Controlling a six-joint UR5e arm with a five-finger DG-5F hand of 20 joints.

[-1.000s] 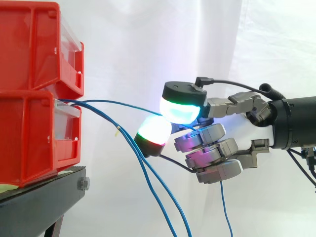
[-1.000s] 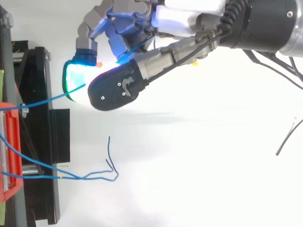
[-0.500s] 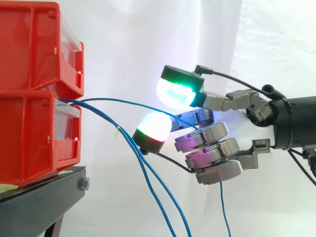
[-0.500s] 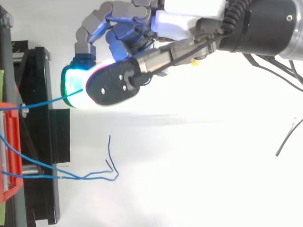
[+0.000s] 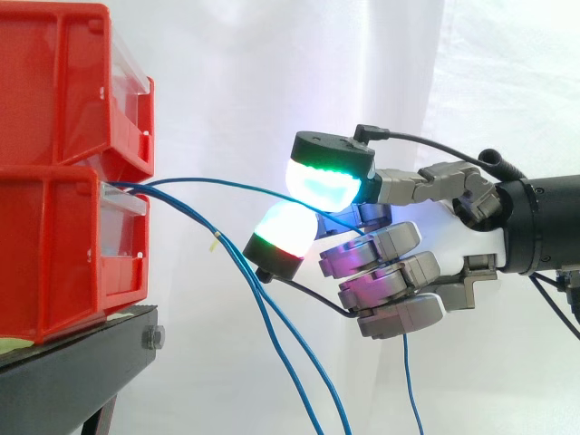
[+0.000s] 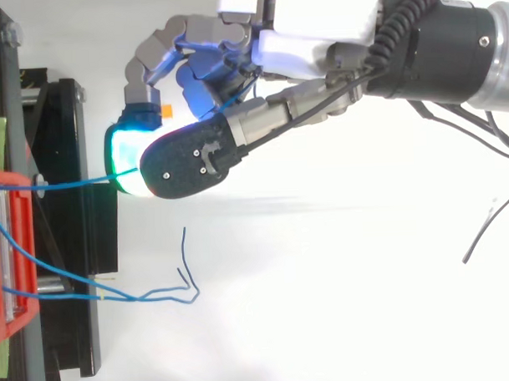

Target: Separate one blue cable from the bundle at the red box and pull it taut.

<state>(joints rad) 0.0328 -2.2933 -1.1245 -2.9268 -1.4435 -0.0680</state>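
Two red bins are stacked at the left; blue cables come out of the lower bin (image 5: 54, 245). One blue cable (image 5: 227, 188) arcs rightward from it, apart from the others, and runs in between two glowing pads: a green-white one (image 5: 324, 181) above and a white-red one (image 5: 285, 234) below. My hand (image 5: 399, 272) comes in from the right with fingers curled round this cable; its free end hangs below the hand. From above, the same cable (image 6: 70, 183) runs almost straight from the bin to the hand (image 6: 316, 38). Two other blue cables (image 5: 272, 317) droop down.
The bins rest on a black stand (image 5: 72, 372), and the upper red bin (image 5: 54, 82) overhangs the cable exit. From above, the loose cable ends (image 6: 141, 298) lie beside the stand. A thin dark wire (image 6: 482, 233) lies at the right. A white curtain hangs behind.
The upper pad lifted off the cable half a second ago and has come back down onto it. From above, the hand has shifted sideways, so the held cable now runs level instead of slanted.
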